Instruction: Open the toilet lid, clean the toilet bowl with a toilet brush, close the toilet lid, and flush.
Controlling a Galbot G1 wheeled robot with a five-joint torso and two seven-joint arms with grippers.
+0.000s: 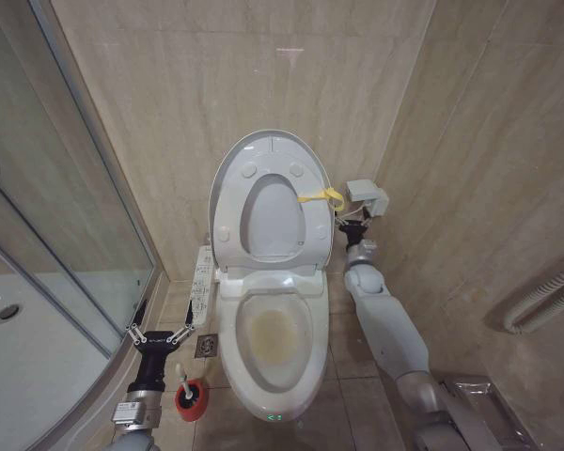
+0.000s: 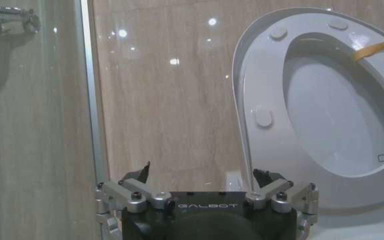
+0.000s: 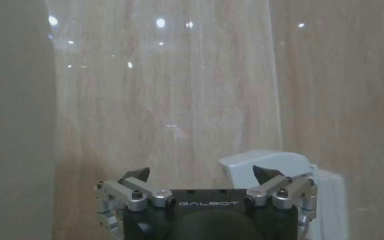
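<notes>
Head view
Lid (image 1: pixel 227 178): up, leaning on the back wall, at 12 o'clock from the bowl.
Seat (image 1: pixel 310 225): up too, flat on the lid, with round bumpers.
Strap (image 1: pixel 321 196): yellow, on the seat's edge at 3 o'clock.
Bowl (image 1: pixel 305 366): open, in the middle of the floor, with yellow-brown stains inside and a tiny green light on its front rim.
Brush (image 1: pixel 183 378): a white stick standing in a red cup on the floor, at 9 o'clock from the bowl's front, near it.
Panel (image 1: pixel 203 285): long and white, along the bowl's side at 9 o'clock.
Left gripper (image 1: pixel 160 334): low, at 12 o'clock from the brush and just beside it. Its fingers are spread wide and it holds nothing.
Right gripper (image 1: pixel 350 224): raised at 3 o'clock from the seat, close to the strap and below a white box (image 1: pixel 367 197) on the wall. It is too small here to tell how its fingers stand.
Shower (image 1: pixel 38 319): glass door and white tray, at 9 o'clock.

Left wrist view
Left gripper (image 2: pixel 202 172): fingers wide apart, nothing between them.
Lid and seat (image 2: pixel 262 95): standing up past the gripper, at its 2 o'clock. The strap (image 2: pixel 382 46) shows at the edge.
Glass door (image 2: pixel 38 125): at its 10 o'clock.

Right wrist view
Right gripper (image 3: pixel 202 174): fingers wide apart, holding nothing, facing the tan wall.
White box (image 3: pixel 272 162): just past the finger at 3 o'clock.
</notes>
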